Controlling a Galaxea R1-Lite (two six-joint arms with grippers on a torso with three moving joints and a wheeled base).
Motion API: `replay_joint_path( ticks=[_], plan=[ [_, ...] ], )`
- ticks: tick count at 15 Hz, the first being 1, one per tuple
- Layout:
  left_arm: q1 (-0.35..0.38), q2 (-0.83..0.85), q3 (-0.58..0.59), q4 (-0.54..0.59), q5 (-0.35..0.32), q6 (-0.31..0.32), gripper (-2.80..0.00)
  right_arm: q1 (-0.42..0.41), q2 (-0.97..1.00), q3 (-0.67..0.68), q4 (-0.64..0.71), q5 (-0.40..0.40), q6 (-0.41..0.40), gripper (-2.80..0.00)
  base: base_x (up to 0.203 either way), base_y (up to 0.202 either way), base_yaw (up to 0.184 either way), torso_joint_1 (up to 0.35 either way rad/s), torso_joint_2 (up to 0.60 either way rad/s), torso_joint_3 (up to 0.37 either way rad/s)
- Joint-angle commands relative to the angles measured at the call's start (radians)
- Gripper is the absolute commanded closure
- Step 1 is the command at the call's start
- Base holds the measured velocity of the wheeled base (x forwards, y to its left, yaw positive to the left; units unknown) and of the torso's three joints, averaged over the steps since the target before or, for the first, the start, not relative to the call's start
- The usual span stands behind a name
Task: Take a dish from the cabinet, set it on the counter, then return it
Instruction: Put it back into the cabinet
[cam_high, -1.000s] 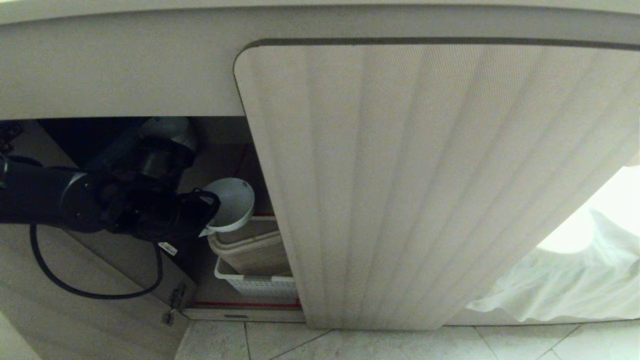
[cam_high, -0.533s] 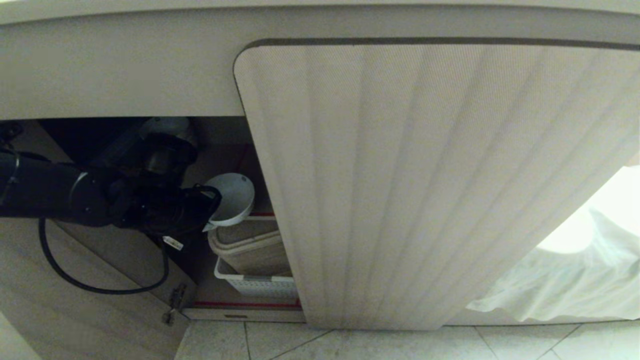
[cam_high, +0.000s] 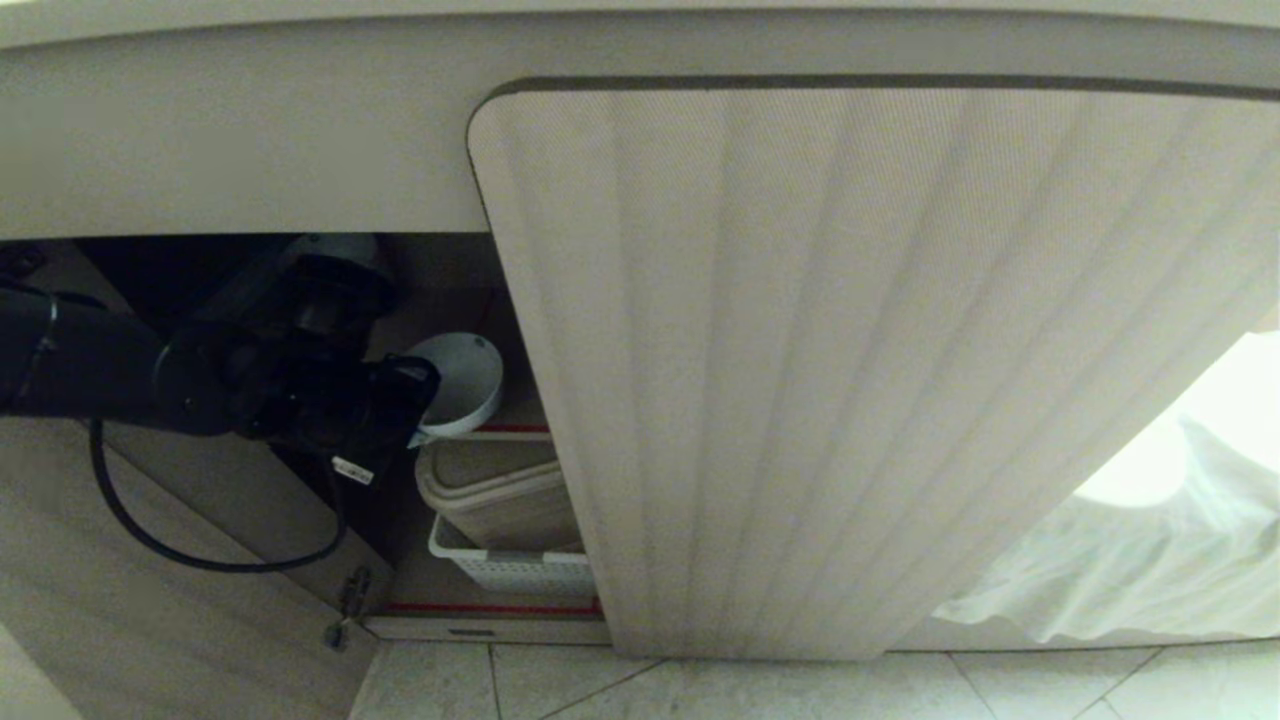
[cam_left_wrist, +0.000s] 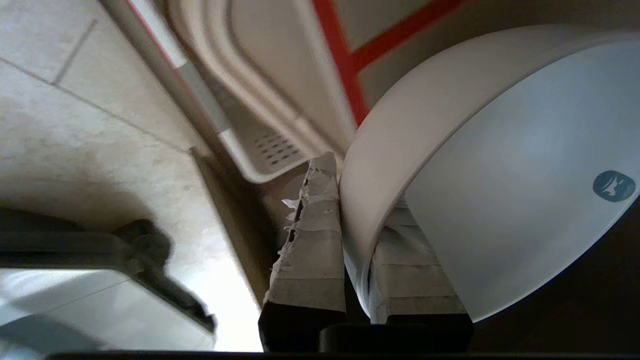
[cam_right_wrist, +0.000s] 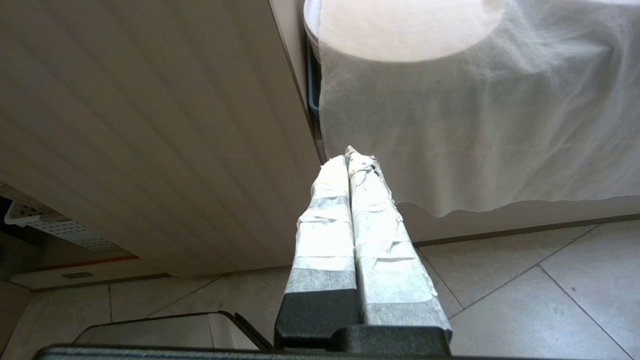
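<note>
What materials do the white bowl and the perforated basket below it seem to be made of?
The dish: probably glazed ceramic, smooth with a soft sheen and a small printed mark. The basket: likely matte white plastic, judging by its moulded rim and rows of small holes.

No words can be read; the dish (cam_left_wrist: 525, 165) bears only a small round teal emblem (cam_left_wrist: 614, 186).
</note>
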Motion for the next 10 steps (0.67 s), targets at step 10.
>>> replay_joint_path(
  ticks=[10],
  plan=[
    [0.015,0.069,-0.086,0.002,-0.004,-0.069,0.00,0.000,0.000,0.000,0.000,0.001,0.001,0.00,0.000,0.000,0.000,0.000,0.00,0.000]
  ],
)
